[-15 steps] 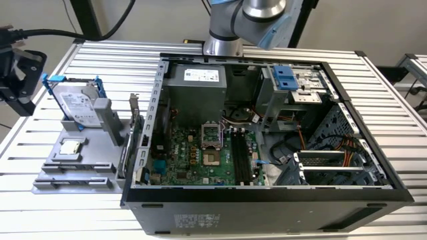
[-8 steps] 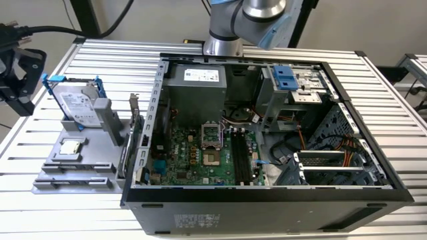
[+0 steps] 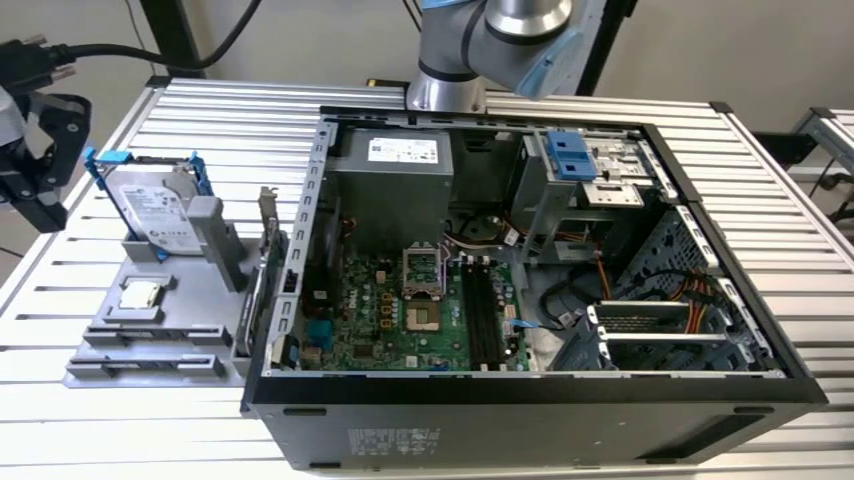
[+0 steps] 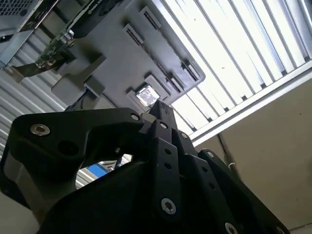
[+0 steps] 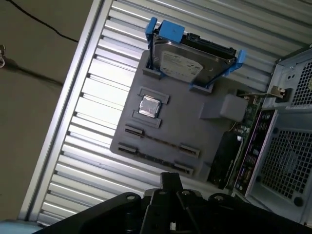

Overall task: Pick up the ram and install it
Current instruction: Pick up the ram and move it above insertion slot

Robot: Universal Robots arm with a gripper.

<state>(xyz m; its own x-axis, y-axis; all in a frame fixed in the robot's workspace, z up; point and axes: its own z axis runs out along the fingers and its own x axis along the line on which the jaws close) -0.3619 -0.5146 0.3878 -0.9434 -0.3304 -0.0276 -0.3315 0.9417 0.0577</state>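
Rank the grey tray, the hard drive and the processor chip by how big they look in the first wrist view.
Largest to smallest:
1. grey tray
2. hard drive, standing on it
3. processor chip, clearly smallest

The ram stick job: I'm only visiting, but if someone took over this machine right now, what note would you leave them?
Gripper: hovering by the edge of the grey fixture; no ram seen in it.
Ram: appears as a thin dark strip standing on edge in the fixture's holders, near the processor chip and the hard drive.
Done: nothing visible. The memory slots inside the open computer case look empty.
Left: both the pick-up and the install.
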